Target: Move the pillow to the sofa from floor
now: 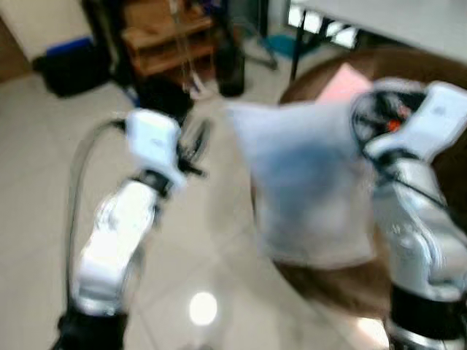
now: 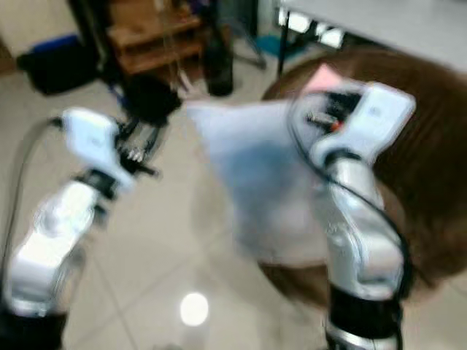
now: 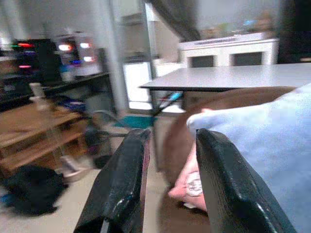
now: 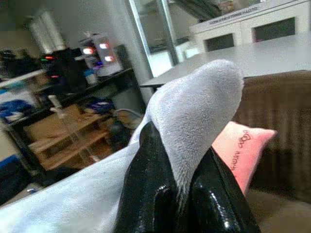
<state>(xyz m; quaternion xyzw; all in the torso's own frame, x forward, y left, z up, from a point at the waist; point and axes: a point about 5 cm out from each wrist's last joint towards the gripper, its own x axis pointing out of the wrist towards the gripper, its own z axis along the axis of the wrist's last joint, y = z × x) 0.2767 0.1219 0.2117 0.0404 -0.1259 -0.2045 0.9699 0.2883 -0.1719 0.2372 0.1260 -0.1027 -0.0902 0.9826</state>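
Note:
A pale blue-grey pillow [image 1: 306, 182] hangs in the air over the front edge of the brown sofa [image 2: 430, 146]. My right gripper [image 4: 177, 160] is shut on one corner of the pillow [image 4: 194, 97], which is pinched between its black fingers. My left gripper [image 3: 170, 145] is open with nothing between its fingers, and the pillow [image 3: 272, 145] lies just beside it. In the left eye view the left gripper [image 1: 193, 146] is raised a short way left of the pillow. Both eye views are blurred.
A pink cushion [image 4: 243, 145] rests on the sofa's seat behind the held pillow. A white table [image 1: 394, 18] stands behind the sofa. A wooden shelf [image 1: 164, 36] and a black bag [image 1: 69, 69] sit at the back left on the glossy tiled floor [image 1: 44, 182].

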